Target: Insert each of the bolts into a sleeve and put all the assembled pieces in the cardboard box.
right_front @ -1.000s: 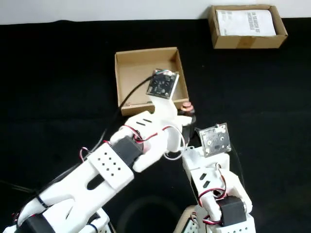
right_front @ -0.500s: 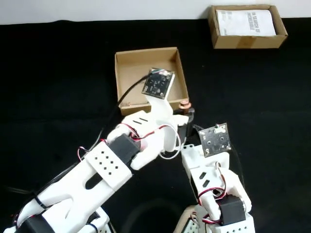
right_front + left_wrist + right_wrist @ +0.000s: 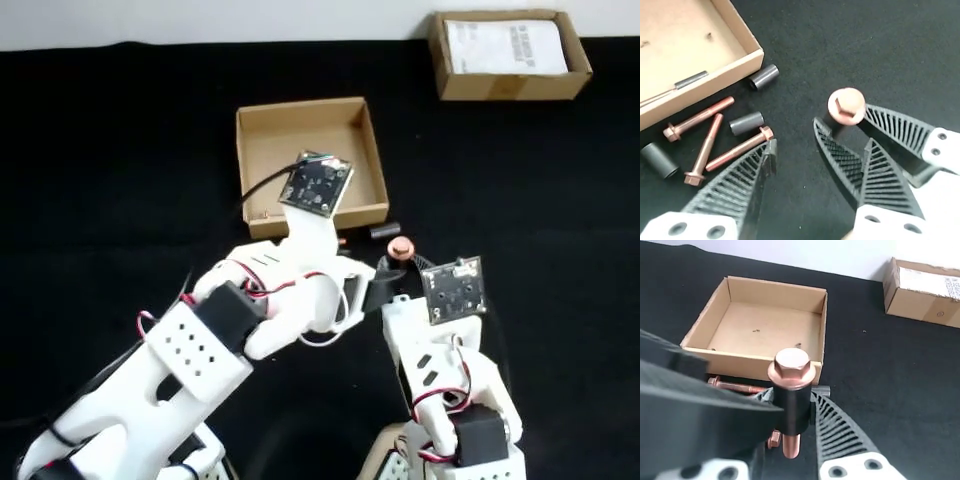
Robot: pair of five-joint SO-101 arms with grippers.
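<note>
The assembled piece (image 3: 792, 405), a copper bolt pushed through a black sleeve, stands upright with the bolt head on top and the threaded tip showing below. The right tool (image 3: 790, 407) is clamped on the sleeve and holds it above the table (image 3: 100, 150), just near and right of the cardboard box (image 3: 300, 103). The left tool (image 3: 805, 140) sits just beside it on the left, its fingers spread apart and gripping nothing.

The box looks to have one assembled piece in it already. Along its near wall lie three loose bolts (image 3: 702, 150) and three loose sleeves (image 3: 746, 122), so this seems to be the second piece of several.

The step in hand is probably carrying this piece into the box. To do it well:
- Keep the head up. The bolt only hangs in the sleeve by its head, so tipping it over may let it slide out.
- Keep the grip firm on the sleeve, and raise the piece enough to pass over the near wall.
- Mind the left arm, whose wrist hangs over the box's near right corner. It should draw back, or the right arm should go in from the right side.
- Release low, over the bare floor of the box.

A second box (image 3: 505, 88) with a paper in it sits far right, well apart.
</note>
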